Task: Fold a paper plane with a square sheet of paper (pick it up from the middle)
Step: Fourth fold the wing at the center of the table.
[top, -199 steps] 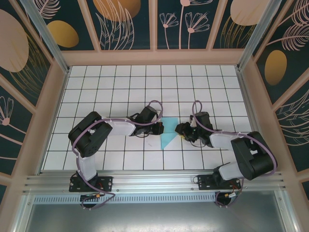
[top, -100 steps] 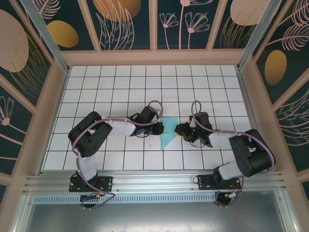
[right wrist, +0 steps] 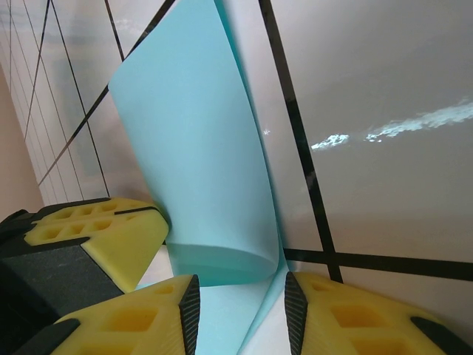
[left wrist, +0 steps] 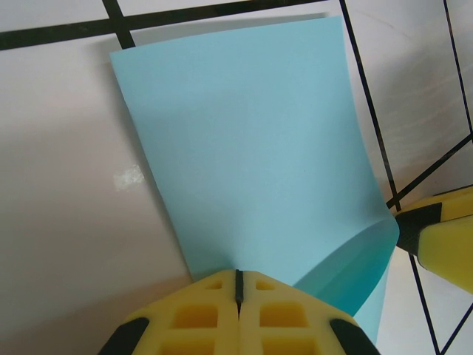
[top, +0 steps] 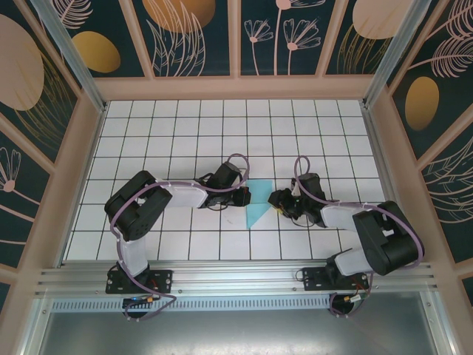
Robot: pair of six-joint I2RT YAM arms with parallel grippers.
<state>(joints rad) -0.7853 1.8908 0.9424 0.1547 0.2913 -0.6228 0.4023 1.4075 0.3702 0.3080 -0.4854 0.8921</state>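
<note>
1. My left claw (left wrist: pixel 238 283) is shut tight, tips against the near edge of the square sheet of paper (left wrist: pixel 244 148).
2. My right claw (right wrist: pixel 242 292) stands partly open, the sheet's curled fold lying between its fingers.
3. The sheet rests on the tiled worktop (left wrist: pixel 59 163) between both claws.

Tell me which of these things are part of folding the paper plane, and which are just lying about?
Part of the job:
- light-blue sheet of paper, curled over on itself
- left gripper, pinching the sheet's edge
- right gripper, open, with the curled fold between its fingers

Just there:
- white grid table
- patterned walls
</note>
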